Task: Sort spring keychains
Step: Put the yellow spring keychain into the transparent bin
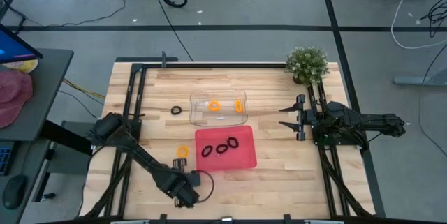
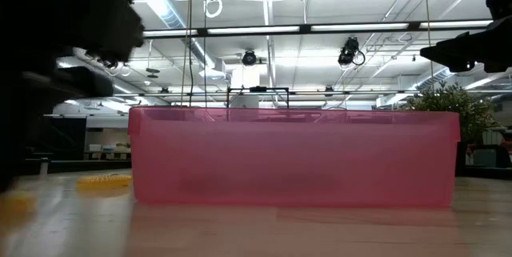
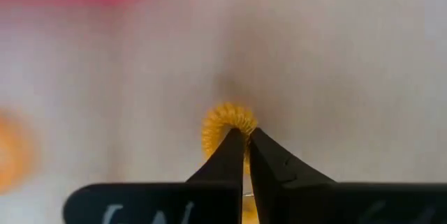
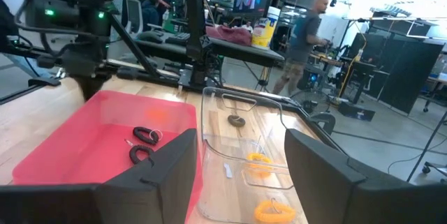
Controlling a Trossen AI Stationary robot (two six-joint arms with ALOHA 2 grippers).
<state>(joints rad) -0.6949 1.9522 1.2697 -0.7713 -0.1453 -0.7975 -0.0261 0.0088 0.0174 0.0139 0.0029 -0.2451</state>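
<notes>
Closest to your left wrist lens, the left gripper (image 3: 246,135) is pinched shut on an orange spring keychain (image 3: 225,121) at the table's seven o'clock, likely for the clear tray (image 1: 199,116) holding oranges, while your right gripper (image 1: 288,114) waits open at three o'clock.

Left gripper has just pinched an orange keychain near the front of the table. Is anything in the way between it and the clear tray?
Yes. The left gripper is shut on the orange keychain at the table's front-left. The pink tray, holding black keychains, lies partly across the line to the clear tray. Its walls are probably the only obstacle.
</notes>
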